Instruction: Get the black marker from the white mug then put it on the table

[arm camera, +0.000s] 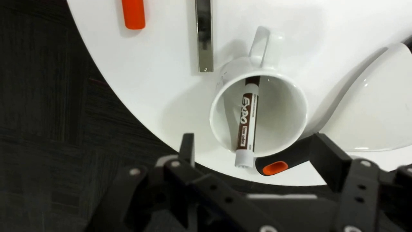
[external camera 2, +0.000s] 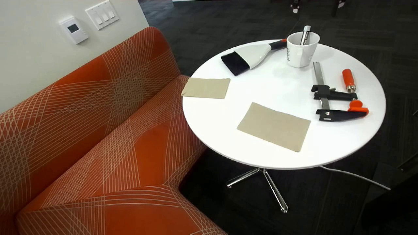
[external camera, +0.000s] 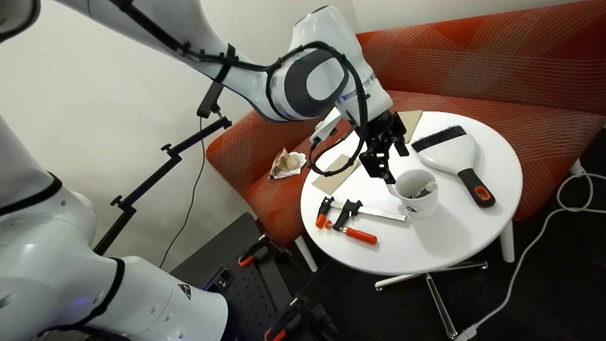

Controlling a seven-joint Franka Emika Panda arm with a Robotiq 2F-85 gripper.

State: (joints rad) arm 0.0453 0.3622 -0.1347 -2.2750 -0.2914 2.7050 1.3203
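So, at the far left of the wrist view, dark floor (arm camera: 45, 96) runs up to the curved edge of the table (arm camera: 161, 48), a smooth, white, round top. Near the upper left an orange handle (arm camera: 133, 14) comes in from the top edge; farther right, low in the frame, juts one of the black fingers (arm camera: 187, 146) of the gripper (arm camera: 254, 141), and higher up lies a silver bar (arm camera: 205, 38) — handle and bar belong to a clamp (external camera: 349, 213) seen on the table in both exterior views. Around the middle leans the marker (arm camera: 248, 116), tilted inside the white mug (arm camera: 283, 112): a white barrel with a dark brown panel, "EXPO" in white letters along it, a small pale box reading "low odor" beneath, and a blunt pale end poking out past the lower rim. Its opposite end is dark brown, partly hidden by the mug's wall. Glossy and pale inside, the mug has its handle aimed at the top of the frame; in an exterior view the marker (external camera 2: 305, 36) rises above the rim. Toward the right the second finger overlaps a brush (arm camera: 370, 106), white with a dark grip and an orange oval — the gripper is spread wide, and in an exterior view it hangs near the mug, to its upper left.
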